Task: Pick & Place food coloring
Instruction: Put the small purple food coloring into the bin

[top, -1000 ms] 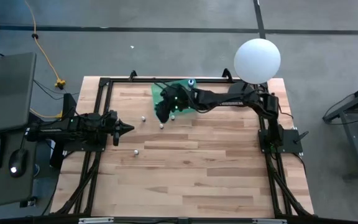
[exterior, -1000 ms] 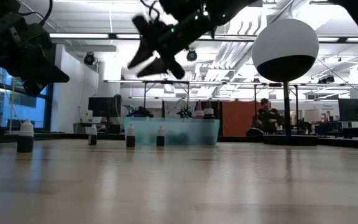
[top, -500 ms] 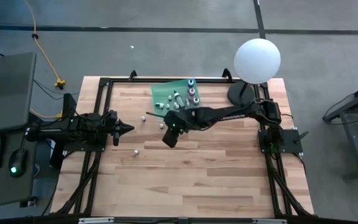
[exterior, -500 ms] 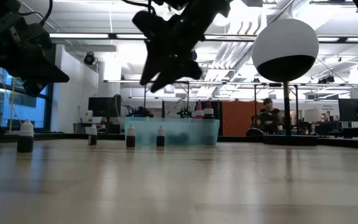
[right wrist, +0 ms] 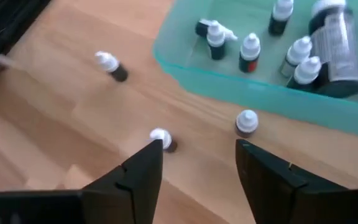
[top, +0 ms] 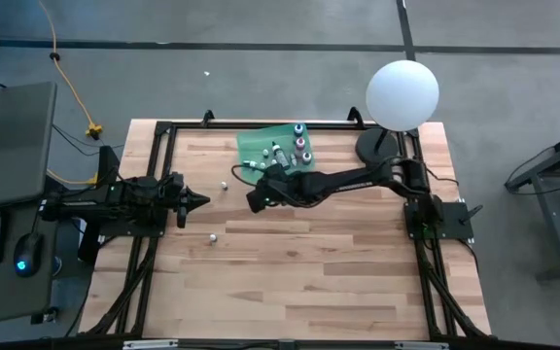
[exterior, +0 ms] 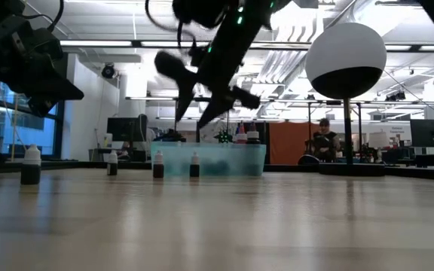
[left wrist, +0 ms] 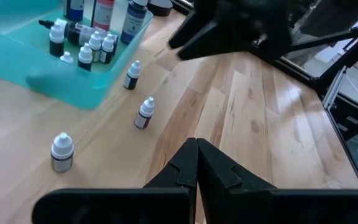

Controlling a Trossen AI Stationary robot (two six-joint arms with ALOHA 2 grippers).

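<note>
Several tiny white-capped food coloring bottles stand inside the green tray (top: 275, 148) (right wrist: 272, 74). Three more stand loose on the wood near it (right wrist: 160, 138) (right wrist: 246, 121) (right wrist: 110, 64), and another farther toward the near-left (top: 211, 236). My right gripper (top: 253, 201) (right wrist: 197, 155) hovers open above the loose bottles just off the tray's near-left corner, fingers slanting down, touching nothing. One bottle shows beside a fingertip. My left gripper (top: 202, 201) (left wrist: 196, 155) waits shut at the table's left, pointing at the bottles (left wrist: 145, 112).
A big white globe lamp (top: 402, 94) (exterior: 346, 60) stands at the far right corner on a dark base. A black frame borders the table. Bare wood stretches across the near half. A person sits far off in the room behind (exterior: 324, 143).
My right gripper left the tray's near-left corner, swung out toward the near edge, then drew back a little toward the far left. It tipped its fingers downward over the loose bottles.
</note>
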